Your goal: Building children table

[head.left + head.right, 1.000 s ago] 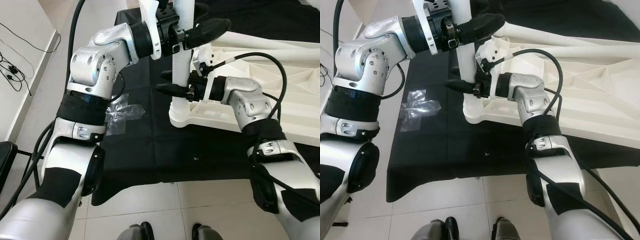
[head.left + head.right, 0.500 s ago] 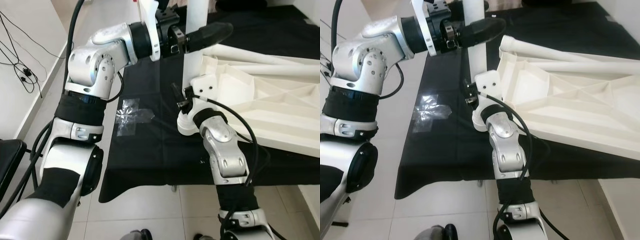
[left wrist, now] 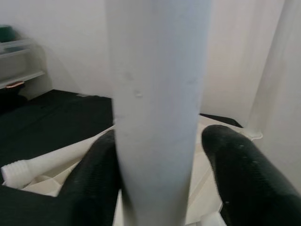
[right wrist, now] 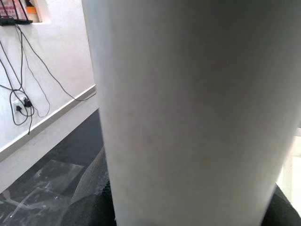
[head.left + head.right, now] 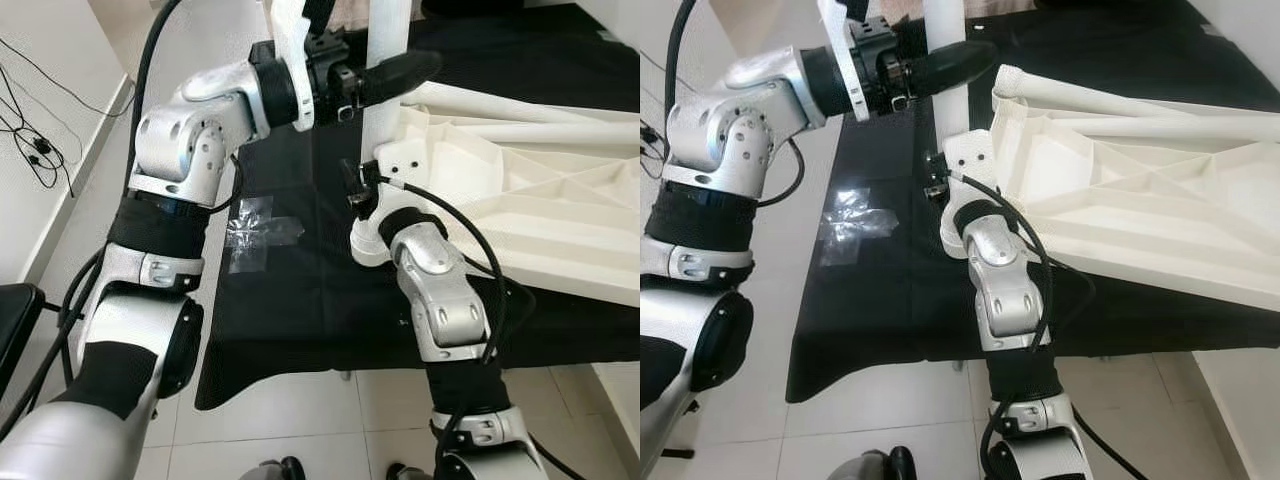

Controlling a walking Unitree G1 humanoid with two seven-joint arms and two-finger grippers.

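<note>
The left end effector (image 5: 375, 80) pinches the white leg (image 5: 945, 25) high while the right end effector (image 5: 365, 190) clamps it low; stiff, light, smooth plastic, best held near its base.

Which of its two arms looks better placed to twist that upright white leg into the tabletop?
Probably the left. Its end effector grips the white leg high up, fingers either side. The right end effector is crowded low against the tabletop corner.
</note>
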